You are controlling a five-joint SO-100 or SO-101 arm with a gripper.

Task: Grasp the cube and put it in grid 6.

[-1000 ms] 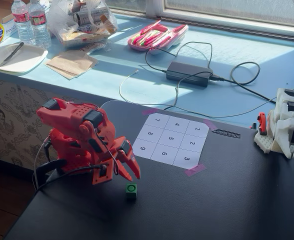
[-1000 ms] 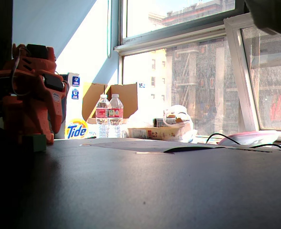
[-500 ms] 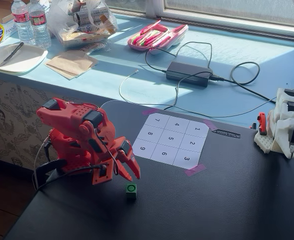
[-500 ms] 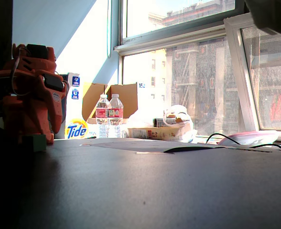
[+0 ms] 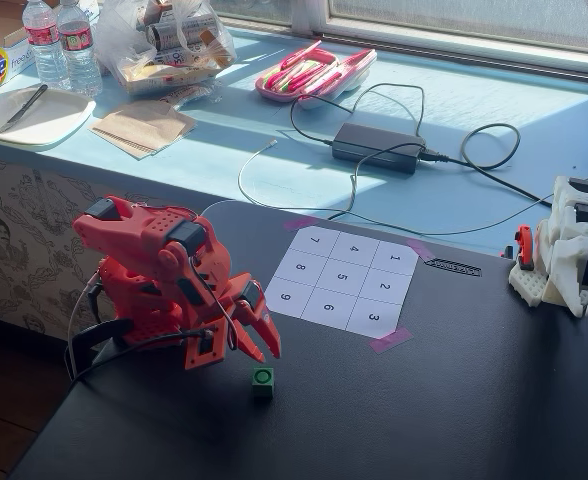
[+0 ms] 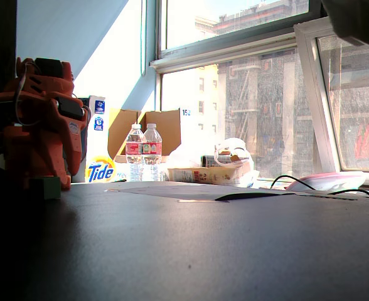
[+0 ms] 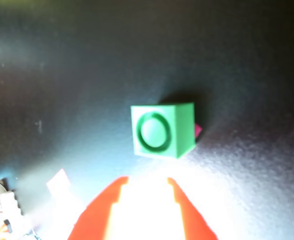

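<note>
Cube (image 5: 262, 380) sat on the dark table (image 5: 454, 400), not yet picked up. It was a little green block with a ring on top. In a fixed view it lay just below the red gripper (image 5: 262, 345), close to the tips but not touching them. In the wrist view the cube (image 7: 162, 130) was just ahead of the red finger (image 7: 142, 210) at the bottom edge, with a bit of table between them.

The gripper held nothing. I could tell it was open, though the wrist view was bright and blurry there.

Grid 6 (image 5: 330, 308) was a white square in the paper grid (image 5: 340, 279), in the middle of the edge closest to the camera. It was empty, and the cube was near it but off the paper.

The reaching step looked like the one going on. Next, I think the gripper would need to go down around the cube and squeeze it
</note>
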